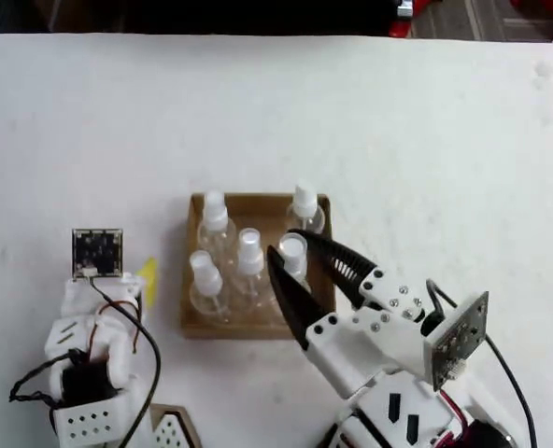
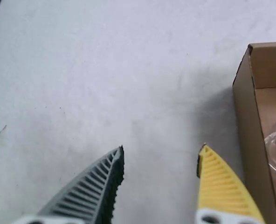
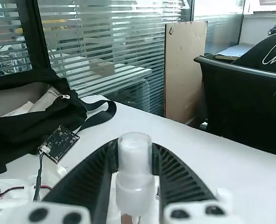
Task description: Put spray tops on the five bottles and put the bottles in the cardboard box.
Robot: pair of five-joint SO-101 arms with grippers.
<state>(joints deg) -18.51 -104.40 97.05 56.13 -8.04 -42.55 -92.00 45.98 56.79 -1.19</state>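
While both of your arms sit at the near side of the white bench [image 1: 398, 140], the cardboard box [image 1: 248, 329] lies flat on it between the two grippers, open side up. Your right gripper [image 1: 280, 242] is over the box wall nearest its own arm, with its black fingers [image 1: 342, 266] pointing in over the box. Your left gripper [image 2: 162, 148] hangs above bare bench just beside the opposite wall of the box. Its grey finger [image 2: 96, 186] and yellow finger [image 2: 219, 186] are spread well apart, released, with nothing between them.

Five clear bottles stand upright inside the box, each wearing a white spray top. The other four bottles [image 1: 249, 257] are just beyond your right gripper's fingertips and on the side toward the left gripper. The fifth bottle [image 1: 293, 252] stands between the black fingers. In the right wrist view both fingers touch the sides of its spray top [image 3: 134, 154], so this gripper is clenched on it. You cannot tell whether that bottle's base rests on the box floor.
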